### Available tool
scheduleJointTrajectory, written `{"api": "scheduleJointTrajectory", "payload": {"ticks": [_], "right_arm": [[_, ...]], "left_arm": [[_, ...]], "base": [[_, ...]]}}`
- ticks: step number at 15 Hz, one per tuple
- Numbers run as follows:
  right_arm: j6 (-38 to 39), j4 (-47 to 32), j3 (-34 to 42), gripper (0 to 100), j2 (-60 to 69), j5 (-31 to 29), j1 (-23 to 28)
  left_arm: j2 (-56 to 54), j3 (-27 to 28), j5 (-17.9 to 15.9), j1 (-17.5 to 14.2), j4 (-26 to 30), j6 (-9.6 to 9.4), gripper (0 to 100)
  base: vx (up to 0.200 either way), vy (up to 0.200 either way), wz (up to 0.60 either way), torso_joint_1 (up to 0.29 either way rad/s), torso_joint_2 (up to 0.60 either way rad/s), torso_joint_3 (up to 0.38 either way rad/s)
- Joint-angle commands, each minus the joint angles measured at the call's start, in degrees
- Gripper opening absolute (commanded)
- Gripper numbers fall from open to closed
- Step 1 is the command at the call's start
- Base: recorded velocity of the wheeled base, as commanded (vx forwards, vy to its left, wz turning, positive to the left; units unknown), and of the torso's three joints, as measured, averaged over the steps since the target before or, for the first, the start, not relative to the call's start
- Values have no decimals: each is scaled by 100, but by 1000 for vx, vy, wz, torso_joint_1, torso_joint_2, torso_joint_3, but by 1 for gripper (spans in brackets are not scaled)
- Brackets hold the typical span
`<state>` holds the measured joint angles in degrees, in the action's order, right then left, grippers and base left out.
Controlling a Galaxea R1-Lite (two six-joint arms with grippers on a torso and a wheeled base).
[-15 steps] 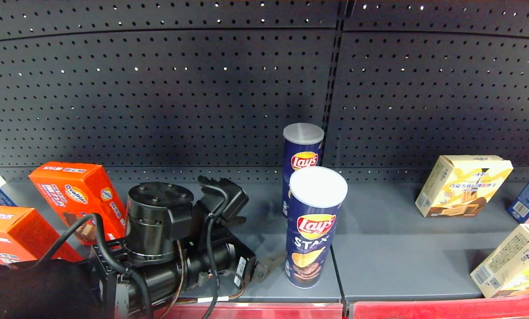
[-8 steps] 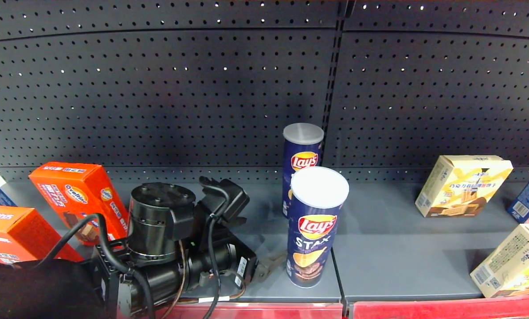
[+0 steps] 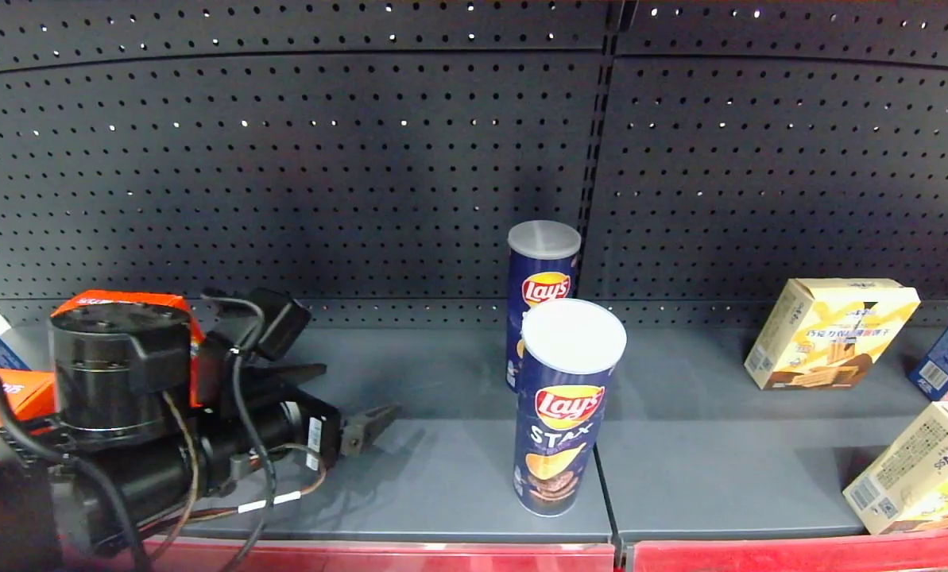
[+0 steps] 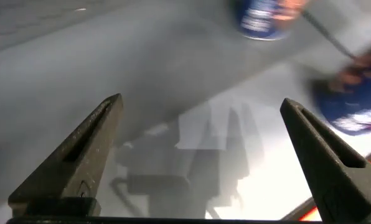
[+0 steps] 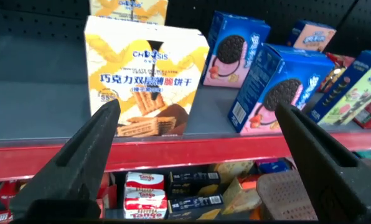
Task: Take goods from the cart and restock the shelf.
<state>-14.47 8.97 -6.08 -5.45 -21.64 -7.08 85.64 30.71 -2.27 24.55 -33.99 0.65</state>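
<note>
Carton (image 3: 128,300), orange, mostly hidden behind left arm (image 3: 116,397). Left gripper (image 3: 346,395) spread, empty, well apart from front chip can (image 3: 565,413); right gripper (image 5: 198,106) spread, empty too.

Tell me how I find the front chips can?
Find the grey shelf with the dark holey wall behind. Two tall blue cans stand near its middle. Yours is the front can, closest to the red edge, hiding part of the rear can.

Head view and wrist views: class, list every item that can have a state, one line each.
Front chip can: upright, lid on.
Rear chip can: upright, lid on.
Yellow biscuit box: closed, standing.
Left gripper: open, empty.
Right gripper: open, empty.
</note>
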Motion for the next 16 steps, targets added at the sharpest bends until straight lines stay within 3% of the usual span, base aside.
{"api": "scheduleJointTrajectory", "payload": {"ticks": [1,3,5,6,9,12,14,16], "right_arm": [[-3,8,-42,100,0,-7,-4],[-3,-10,-139,100,0,-16,-4],[-12,-10,-165,100,0,-69,-4],[-12,-10,-156,100,0,-69,-4],[-249,-18,-156,100,0,-69,-4],[-258,-18,-227,100,0,-77,-4],[-223,26,-165,100,0,-77,-4],[-161,43,11,100,0,-69,-4]], "left_arm": [[-1550,-30,-46,-319,920,14,100],[-1919,-47,25,-346,991,-3,100],[-2324,-3,139,-935,824,-38,100],[-2473,-30,139,-1005,859,-21,100],[-3334,-636,130,-1313,929,-21,100],[-4547,-1375,95,-2104,973,-29,100],[-5119,-1375,95,-2438,1412,-29,100],[-6402,-1357,130,-2473,2731,-38,100]], "base": [[0,0,0,0,0,0],[0,0,0,0,0,0],[0,0,0,0,0,0],[0,0,0,0,0,0],[0,0,0,0,0,0],[0,0,0,0,0,0],[0,0,0,0,0,0],[0,0,0,0,0,0]]}}
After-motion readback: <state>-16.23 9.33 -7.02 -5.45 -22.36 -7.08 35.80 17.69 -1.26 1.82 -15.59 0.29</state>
